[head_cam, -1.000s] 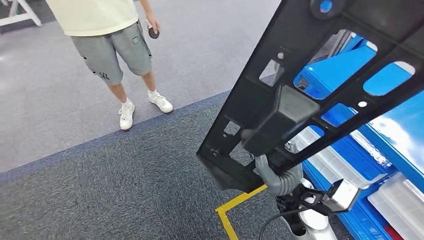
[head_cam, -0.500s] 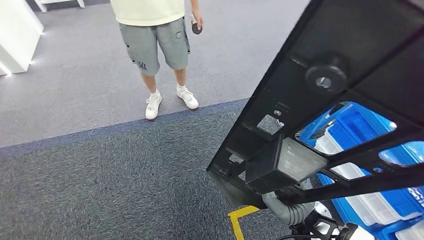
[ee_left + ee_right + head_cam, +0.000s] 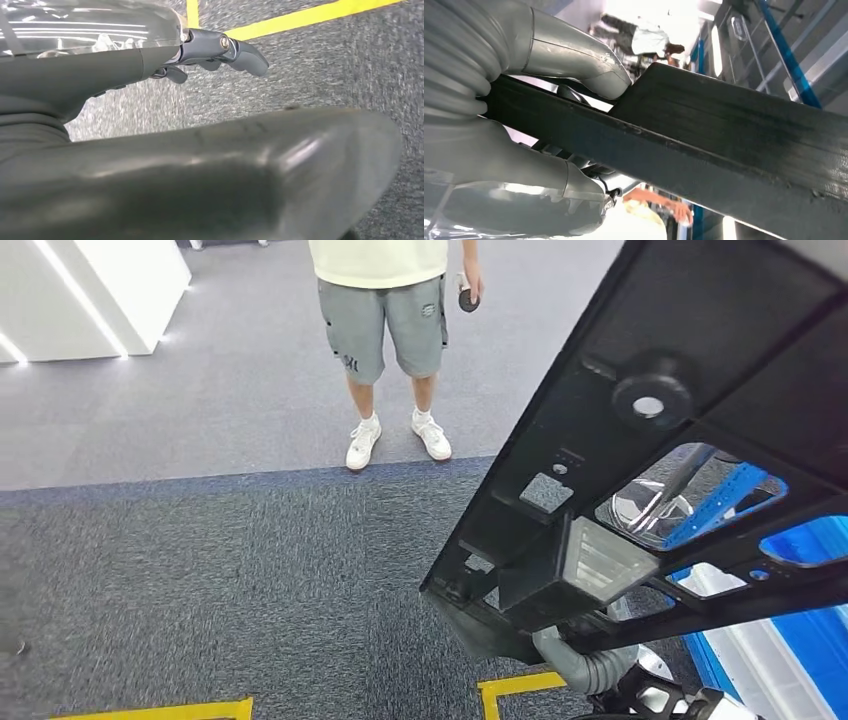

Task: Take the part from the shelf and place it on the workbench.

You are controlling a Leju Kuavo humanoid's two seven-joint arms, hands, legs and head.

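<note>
The right hand [image 3: 549, 125] clasps the long black part [image 3: 660, 470] by one edge; carried tilted, it could slip or clip the person [image 3: 385, 330] nearby.

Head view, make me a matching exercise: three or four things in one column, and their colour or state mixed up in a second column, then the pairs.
Things:
1. part
2. floor tape
3. person's shorts
4. right hand

Colour or state:
A. yellow
B. grips the part
C. grey
D. black, held up in the air

Pairs: 1-D, 2-A, 3-C, 4-B
</note>
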